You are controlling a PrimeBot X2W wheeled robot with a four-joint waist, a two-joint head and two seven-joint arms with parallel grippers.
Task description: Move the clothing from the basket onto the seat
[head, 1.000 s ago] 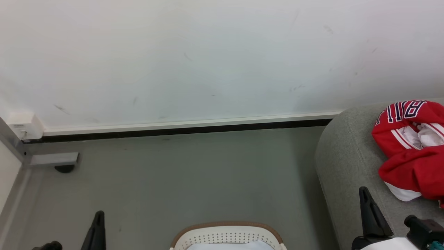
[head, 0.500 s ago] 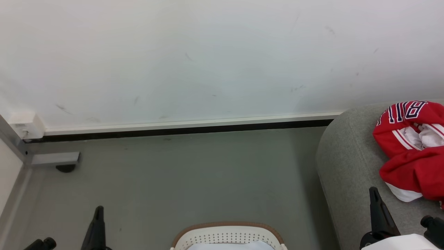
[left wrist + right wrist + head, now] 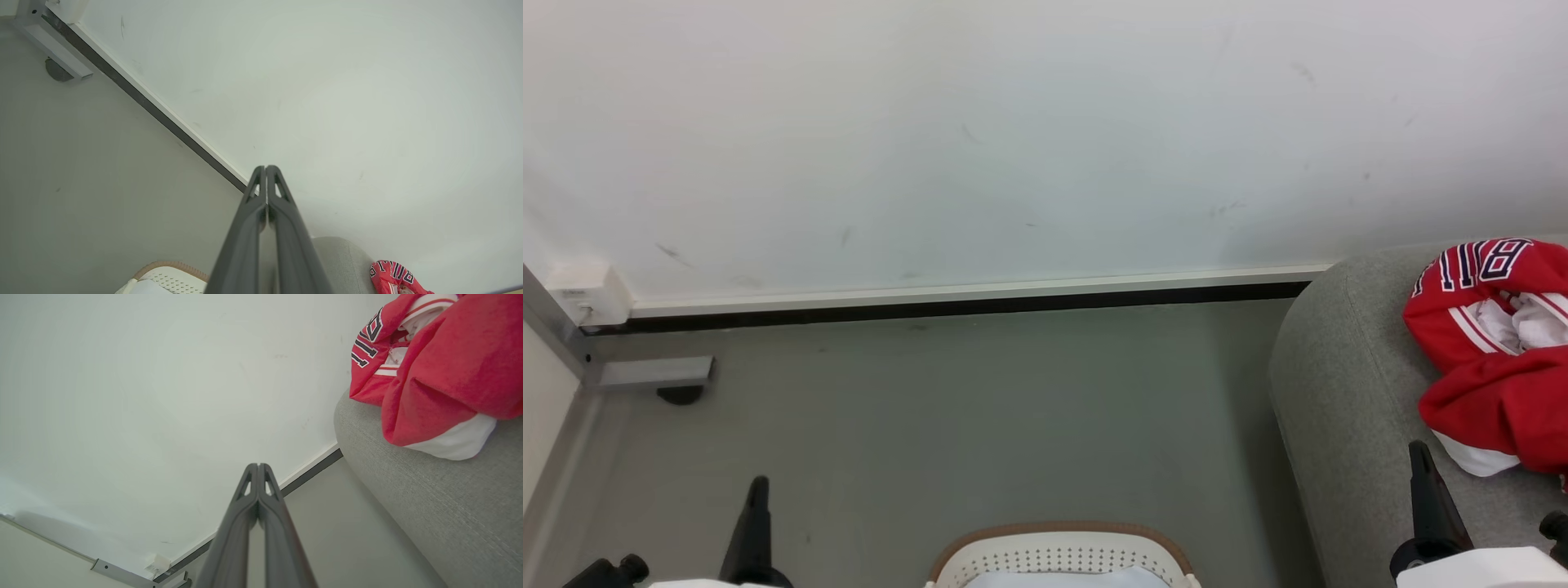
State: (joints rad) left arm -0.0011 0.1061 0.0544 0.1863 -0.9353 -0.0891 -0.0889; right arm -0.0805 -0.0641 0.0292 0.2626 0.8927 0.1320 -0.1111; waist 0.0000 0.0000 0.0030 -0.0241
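The red clothing (image 3: 1494,359) with white trim and block letters lies bunched on the light-grey seat (image 3: 1339,392) at the right; it also shows in the right wrist view (image 3: 433,371) on the seat (image 3: 429,506) and small in the left wrist view (image 3: 392,277). The white basket (image 3: 1058,555) with its tan rim pokes up at the bottom centre, something pale inside. My left gripper (image 3: 758,486) is shut at lower left, fingers pressed together (image 3: 265,168). My right gripper (image 3: 1419,449) is shut and empty beside the seat's front, just left of the clothing (image 3: 258,465).
A white wall (image 3: 1013,139) with a dark baseboard (image 3: 947,306) stands ahead across grey floor (image 3: 947,425). A metal bracket and small white box (image 3: 584,298) sit in the left corner.
My right gripper has shifted slightly to the right in the head view. The left gripper has barely shifted. The clothing lies as before.
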